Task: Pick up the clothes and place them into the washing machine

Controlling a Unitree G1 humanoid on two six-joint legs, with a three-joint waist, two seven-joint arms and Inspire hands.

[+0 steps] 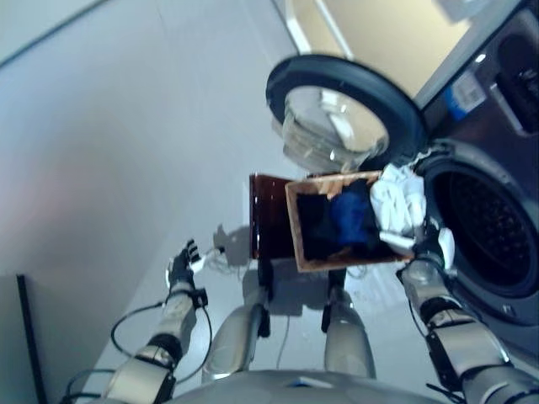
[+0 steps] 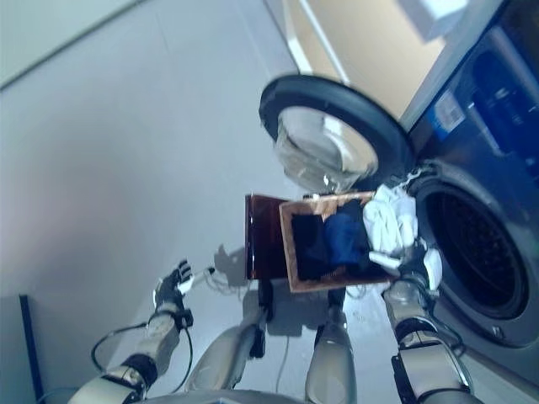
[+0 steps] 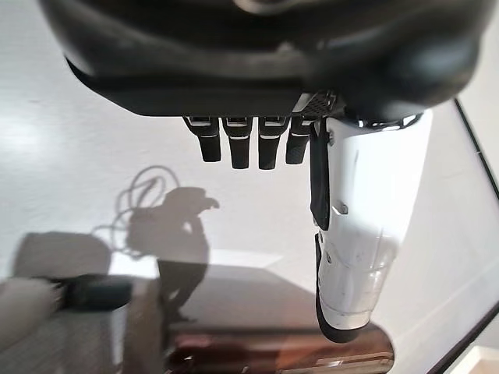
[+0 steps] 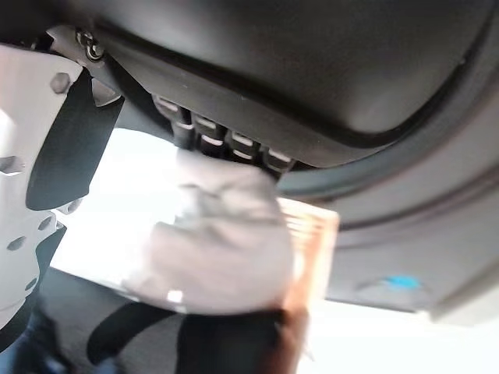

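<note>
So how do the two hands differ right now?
The right hand is at the basket, fingers open on the white clothing beside the washing machine's open drum. The left hand hangs over bare floor, away from the basket, fingers straight and holding nothing. The right hand is mid-task; the left is idle. Both are dark with a white thumb cover.
</note>
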